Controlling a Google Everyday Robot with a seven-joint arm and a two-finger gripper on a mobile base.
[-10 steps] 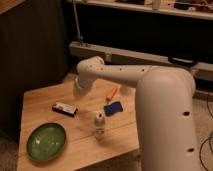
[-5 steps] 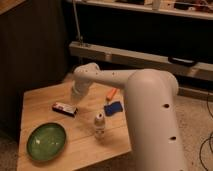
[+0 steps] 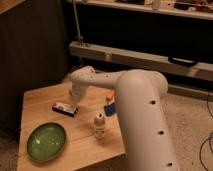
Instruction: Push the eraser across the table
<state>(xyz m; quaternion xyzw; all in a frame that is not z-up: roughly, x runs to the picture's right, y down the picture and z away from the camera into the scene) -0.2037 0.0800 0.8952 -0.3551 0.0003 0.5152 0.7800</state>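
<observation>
The eraser lies flat on the light wooden table, left of centre; it is a small block with a white middle, a red end and dark edges. My white arm reaches in from the right, bends above the table's back part and points down. My gripper hangs at the arm's end, right at the eraser's right end. I cannot tell whether it touches the eraser.
A green plate sits at the table's front left. A small white bottle stands near the front middle. A blue pad and an orange stick lie right of the eraser, partly hidden by my arm.
My arm has swung down and to the left, bringing the gripper closer to the eraser's right end. The eraser has not visibly moved.
</observation>
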